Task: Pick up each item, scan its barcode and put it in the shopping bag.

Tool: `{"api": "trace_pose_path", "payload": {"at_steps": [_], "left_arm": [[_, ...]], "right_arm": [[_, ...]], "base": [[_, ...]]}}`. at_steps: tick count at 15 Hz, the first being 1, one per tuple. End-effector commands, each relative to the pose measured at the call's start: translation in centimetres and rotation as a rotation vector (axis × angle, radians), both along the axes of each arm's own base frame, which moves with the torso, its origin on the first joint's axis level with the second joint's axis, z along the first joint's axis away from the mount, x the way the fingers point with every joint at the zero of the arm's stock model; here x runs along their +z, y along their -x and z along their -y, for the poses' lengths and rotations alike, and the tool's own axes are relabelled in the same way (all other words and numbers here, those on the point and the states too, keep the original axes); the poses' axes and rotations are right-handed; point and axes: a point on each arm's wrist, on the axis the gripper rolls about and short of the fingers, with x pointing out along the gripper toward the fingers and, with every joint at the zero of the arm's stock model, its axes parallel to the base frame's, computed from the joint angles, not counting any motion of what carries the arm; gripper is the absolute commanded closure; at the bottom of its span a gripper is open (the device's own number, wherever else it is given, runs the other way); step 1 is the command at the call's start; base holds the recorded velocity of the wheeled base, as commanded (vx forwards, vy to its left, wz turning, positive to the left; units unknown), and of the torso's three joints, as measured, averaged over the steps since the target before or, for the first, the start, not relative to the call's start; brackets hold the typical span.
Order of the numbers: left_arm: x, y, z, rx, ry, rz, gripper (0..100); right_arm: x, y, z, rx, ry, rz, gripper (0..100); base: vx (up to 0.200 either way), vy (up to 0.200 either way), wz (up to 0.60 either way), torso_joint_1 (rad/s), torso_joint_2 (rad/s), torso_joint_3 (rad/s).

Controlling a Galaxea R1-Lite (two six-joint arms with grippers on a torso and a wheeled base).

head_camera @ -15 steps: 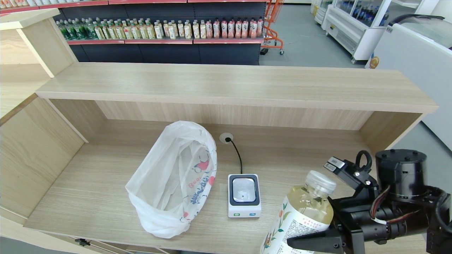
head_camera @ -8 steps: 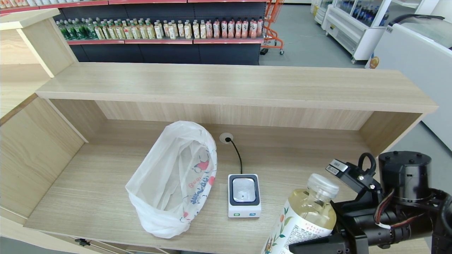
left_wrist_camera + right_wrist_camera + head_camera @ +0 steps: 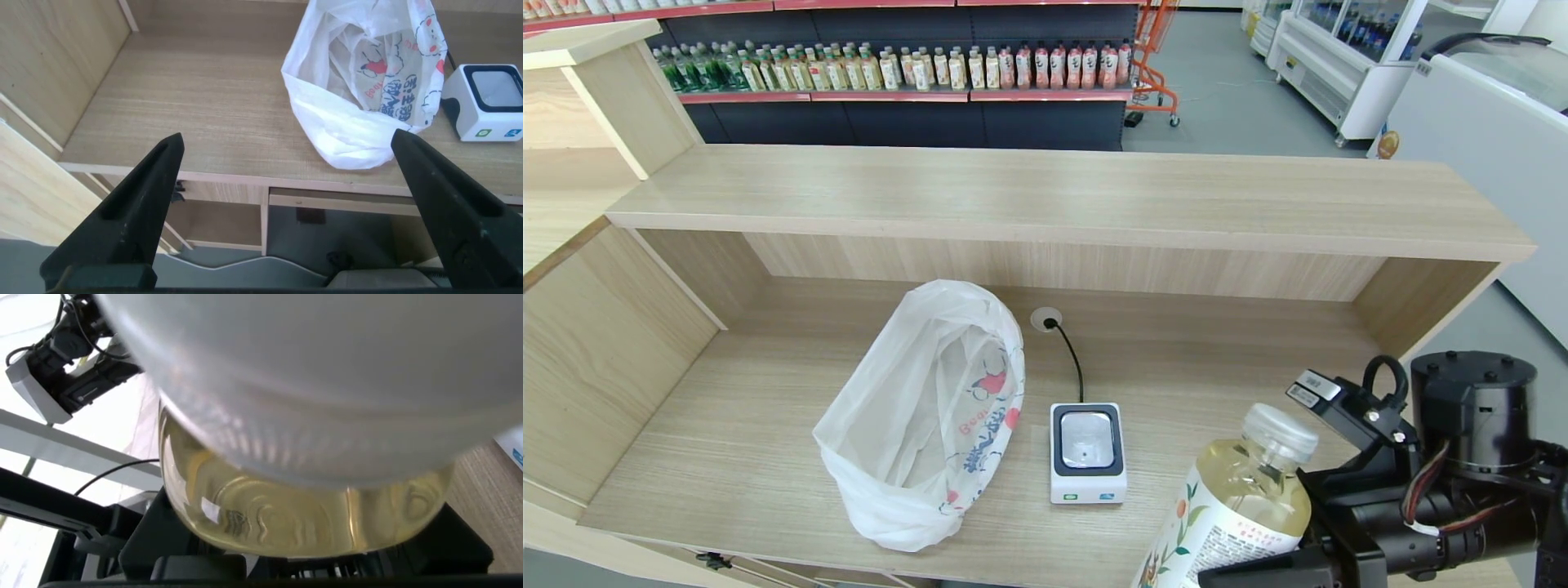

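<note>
While the bottle (image 3: 1241, 490) hangs in my right gripper (image 3: 1262, 555): over the last second both have slid a little to the right and a little toward me, so away from the scanner (image 3: 1087, 452), not toward it.
Meaning for the task: I judge the scan is not yet done. The bottle is in the air to the right of the scanner, and its label (image 3: 1217, 539) does not face the scanner window. The drift may prepare a turn of the bottle, but I cannot be sure of this.
Unchanged: the scanner and the bag (image 3: 923, 416) stay where they were on the counter (image 3: 1217, 359).
Right gripper: clenched on the body of the bottle, at the label. One finger (image 3: 1258, 570) shows under the bottle and the other is hidden behind it. The opening is as wide as the bottle body, no more.
Bottle: tilted, with the white cap (image 3: 1280, 425) pointing up and away from me and pale yellow drink inside. In the right wrist view the bottle (image 3: 302, 482) is directly before the camera. I cannot find the barcode on the label.
Scanner: to the left of the right gripper and lower, apart from the bottle, window facing up.
Bag: farther left of the right gripper, just beyond the scanner, mouth open. I cannot tell if any item lies inside.
Left gripper (image 3: 286, 220): released, fingers spread wide, holding nothing. It is off the near edge of the counter, with the bag ahead of it.
</note>
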Motion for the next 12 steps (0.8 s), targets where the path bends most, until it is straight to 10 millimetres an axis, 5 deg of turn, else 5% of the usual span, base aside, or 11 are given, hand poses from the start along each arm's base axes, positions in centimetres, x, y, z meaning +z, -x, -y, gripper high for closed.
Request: {"api": "trace_pose_path", "payload": {"at_steps": [1,4,8,12], "left_arm": [[0.0,0.0,0.0,0.0,0.0,-0.001,0],[0.0,0.0,0.0,0.0,0.0,-0.001,0],[0.0,0.0,0.0,0.0,0.0,-0.001,0],[0.0,0.0,0.0,0.0,0.0,-0.001,0]], "right_arm": [[0.0,0.1,0.0,0.002,-0.001,0.005,100],[0.3,0.1,0.1,-0.016,-0.003,0.026,100],[2.7,-1.4,0.0,-0.247,0.025,0.477,100],[5.6,-2.6,-0.3,-0.235,0.093,0.9,100]], "base": [[0.0,0.0,0.0,0.0,0.0,0.0],[0.0,0.0,0.0,0.0,0.0,0.0],[0.0,0.0,0.0,0.0,0.0,0.0],[0.0,0.0,0.0,0.0,0.0,0.0]]}}
